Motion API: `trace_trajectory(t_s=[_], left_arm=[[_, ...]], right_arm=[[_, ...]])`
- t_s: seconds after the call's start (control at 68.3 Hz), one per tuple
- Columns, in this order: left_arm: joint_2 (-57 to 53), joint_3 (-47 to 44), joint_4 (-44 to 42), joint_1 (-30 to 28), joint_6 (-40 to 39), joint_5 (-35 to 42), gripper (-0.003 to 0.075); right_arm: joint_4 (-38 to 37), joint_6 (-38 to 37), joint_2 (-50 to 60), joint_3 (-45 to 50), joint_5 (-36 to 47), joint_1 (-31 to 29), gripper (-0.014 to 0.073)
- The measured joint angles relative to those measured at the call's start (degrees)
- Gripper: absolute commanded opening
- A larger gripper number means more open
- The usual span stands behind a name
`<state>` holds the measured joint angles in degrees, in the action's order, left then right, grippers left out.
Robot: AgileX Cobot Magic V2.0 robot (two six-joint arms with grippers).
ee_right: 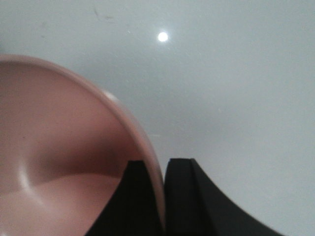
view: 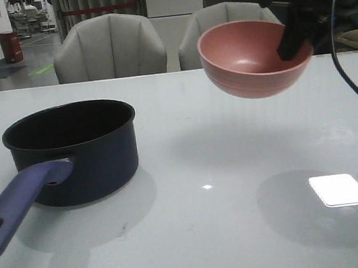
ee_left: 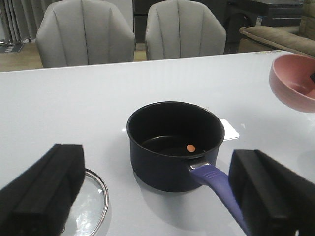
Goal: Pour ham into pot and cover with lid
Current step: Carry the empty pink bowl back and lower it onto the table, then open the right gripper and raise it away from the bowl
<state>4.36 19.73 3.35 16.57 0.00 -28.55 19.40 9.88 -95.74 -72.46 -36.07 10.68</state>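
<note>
Nearest in the front view, the pot's long blue-purple handle reaches toward the camera at the left, its end hole just at the frame's edge, and the dark navy pot stands upright on the white bench behind it. In the left wrist view the left gripper hangs well above the bench on the handle side of the pot, its jaws spread wide with nothing between them; one finger sits above the lid, the other above the handle. The lid lies flat on the bench just beside the pot, only part of its silver rim and glass showing. Inside the pot's black interior a single small orange-pink piece of ham rests on the bottom near the handle-side wall; the front view cannot see into the pot, so whether more pieces lie there is hard to tell. Farther back and to the right, the pink bowl is held in the air well apart from the pot, tilted so its opening faces the camera and to the right, and its inside looks bare. The right gripper pinches the bowl's rim, one finger inside the bowl and the other outside against the wall. Beyond the bench stand two pale grey chairs.
</note>
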Motion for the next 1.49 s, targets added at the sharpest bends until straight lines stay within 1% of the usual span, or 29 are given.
trace_trajectory(t_s=[0.088, 0.439, 0.483, 0.498, 0.513, 0.527, 0.542, 0.556, 0.571, 0.586, 0.6, 0.615, 0.644, 0.703, 0.762, 0.864, 0.952, 1.054, 1.157, 1.259, 1.274, 1.289, 1.333, 1.347, 1.421, 1.435, 1.45, 1.494], left_arm=[[0.0, 0.0, -0.07, 0.0, 0.0, 0.0, 0.0638], [0.0, 0.0, -0.12, 0.0, 0.0, 0.0, 0.0638], [0.0, 0.0, -0.12, 0.0, 0.0, 0.0, 0.0638], [0.0, 0.0, -0.12, 0.0, 0.0, 0.0, 0.0638], [0.0, 0.0, -0.12, 0.0, 0.0, 0.0, 0.0638], [0.0, 0.0, -0.12, 0.0, 0.0, 0.0, 0.0638], [0.0, 0.0, -0.23, 0.0, 0.0, 0.0, 0.0638], [0.0, 0.0, -0.23, 0.0, 0.0, 0.0, 0.0638], [0.0, 0.0, -0.21, 0.0, 0.0, 0.0, 0.0638], [0.0, 0.0, -0.21, 0.0, 0.0, 0.0, 0.0638], [0.0, 0.0, -0.21, 0.0, 0.0, 0.0, 0.0638], [0.0, 0.0, -0.21, 0.0, 0.0, 0.0, 0.0638], [0.0, 0.0, -0.21, 0.0, 0.0, 0.0, 0.0638], [0.0, 0.0, -0.21, 0.0, 0.0, 0.0, 0.0638], [0.0, 0.0, -0.21, 0.0, 0.0, 0.0, 0.0638], [0.0, 0.0, -0.21, 0.0, 0.0, 0.0, 0.0638], [0.0, 0.0, -0.21, 0.0, 0.0, 0.0, 0.0638], [0.0, 0.0, -0.21, 0.0, 0.0, 0.0, 0.0638], [0.0, 0.0, -0.21, 0.0, 0.0, 0.16, 0.0638], [0.0, 0.0, -0.21, 0.0, 0.0, 0.53, 0.0638], [0.0, 0.0, -0.21, 0.0, 0.0, 0.53, 0.0638], [0.0, 0.0, -0.21, 0.0, 0.0, 0.53, 0.0638], [0.0, 0.0, -0.21, 0.0, 0.0, 0.62, 0.0638], [0.0, 0.0, -0.21, 0.0, 0.0, 0.62, 0.0638], [0.0, 0.0, -0.21, 0.0, 0.0, 0.62, 0.0638], [0.0, 0.0, -0.21, 0.0, 0.0, 0.62, 0.0638], [0.0, 0.0, -0.21, 0.0, 0.0, 0.62, 0.0638], [0.0, 0.0, -0.21, 0.0, 0.0, 0.62, 0.0638]], right_arm=[[-0.04, 0.0, -2.53, 0.0, -1.11, -1.0, 0.0148], [-0.14, 0.0, -10.51, 0.0, -1.56, -1.1, 0.0155], [-0.14, 0.0, -11.53, 0.0, -1.56, -1.1, 0.0194], [-0.14, 0.0, -11.53, 0.0, -1.56, -1.1, 0.0194], [-0.14, 0.0, -11.97, 0.0, -1.46, -1.1, 0.0234], [-0.14, 0.0, -11.85, 0.0, -1.46, -1.1, 0.0234], [-0.14, 0.0, -12.36, 0.0, -1.46, -1.1, 0.0274], [-0.14, 0.0, -12.36, 0.0, -1.46, -1.1, 0.0274], [-0.14, 0.0, -12.55, 0.0, -1.35, -1.1, 0.0306], [-0.14, 0.0, -12.55, 0.0, -1.35, -1.1, 0.0316], [-0.14, 0.0, -12.65, 0.0, -1.22, -1.1, 0.036], [-0.14, 0.0, -12.68, 0.0, -1.22, -1.1, 0.036], [-0.14, 0.0, -12.68, 0.0, -1.06, -1.1, 0.041], [-0.19, 0.0, -12.68, -0.41, -0.91, -1.1, 0.0471], [-0.73, 0.0, -12.68, -1.32, -1.25, -1.1, 0.0502], [-2.7, 0.0, -12.07, -3.35, -3.43, -1.1, 0.0505], [-4.41, 0.2, -9.4, -3.99, -4.78, -1.1, 0.0505], [-5.56, 0.76, -3.28, -3.49, -5.2, -1.1, 0.0505], [-5.73, 1.67, 3.61, -1.38, -3.12, -1.1, 0.0505], [-5.82, 2.78, 12.72, 4.45, 1.54, -0.86, 0.0505], [-5.82, 2.78, 12.72, 4.45, 1.54, -0.86, 0.0505], [-5.82, 2.78, 15.54, 6.15, 2.79, -0.7, 0.0505], [-5.82, 2.86, 17.78, 7.9, 4.19, -0.66, 0.0505], [-5.82, 2.86, 19.99, 10.15, 5.24, -0.57, 0.0505], [-5.82, 2.86, 24.82, 13.8, 7.28, -0.43, 0.0505], [-5.82, 2.91, 26.94, 16.12, 8.17, -0.43, 0.0505], [-5.82, 2.91, 26.42, 15.67, 7.95, -0.43, 0.0505], [-5.82, 3.01, 31.14, 19.4, 10.2, -0.43, 0.0505]])
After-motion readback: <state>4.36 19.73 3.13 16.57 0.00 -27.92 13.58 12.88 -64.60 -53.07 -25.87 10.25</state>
